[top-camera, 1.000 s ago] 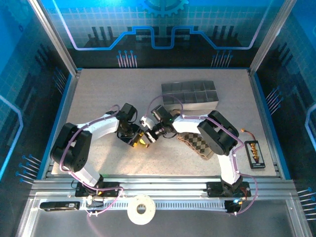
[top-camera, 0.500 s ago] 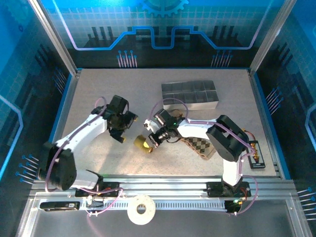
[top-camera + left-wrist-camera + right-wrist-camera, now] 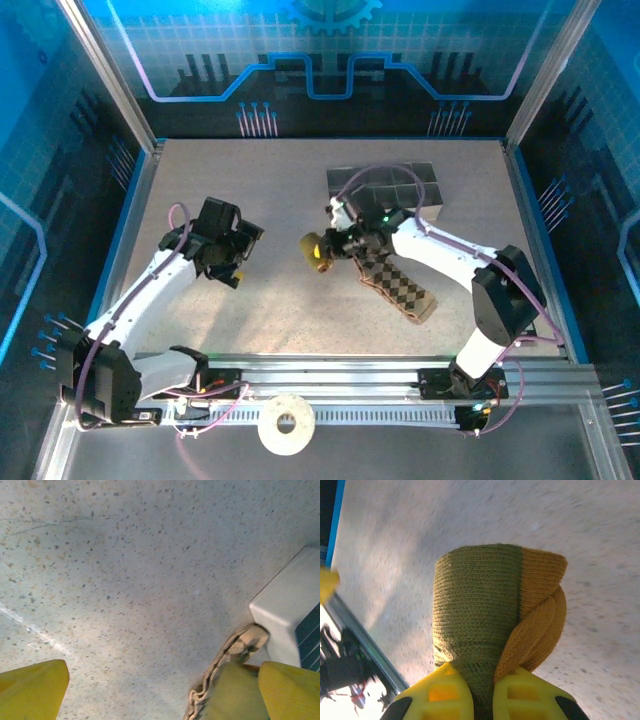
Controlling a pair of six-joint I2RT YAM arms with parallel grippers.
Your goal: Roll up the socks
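The olive-green sock [image 3: 485, 610] with its orange end is rolled into a bundle, and my right gripper [image 3: 482, 680] is shut on its base. From above, that bundle [image 3: 318, 252] sits at the tip of the right gripper [image 3: 336, 248] near mid-table. The brown and tan checked sock [image 3: 400, 285] lies flat under the right arm. My left gripper [image 3: 236, 268] is well to the left of both socks. In its wrist view the left gripper [image 3: 160, 695] is open over bare table, with the olive sock [image 3: 232, 695] by its right finger.
A grey compartment tray [image 3: 385, 190] stands at the back, just behind the right arm. A roll of tape [image 3: 286, 424] lies on the front rail. Blue walls close the table on both sides. Bare tabletop stretches between the two grippers and to the left.
My left gripper has opened, let go of the olive sock and drawn back to the left. My right gripper has carried the rolled sock away from the front, toward the tray.
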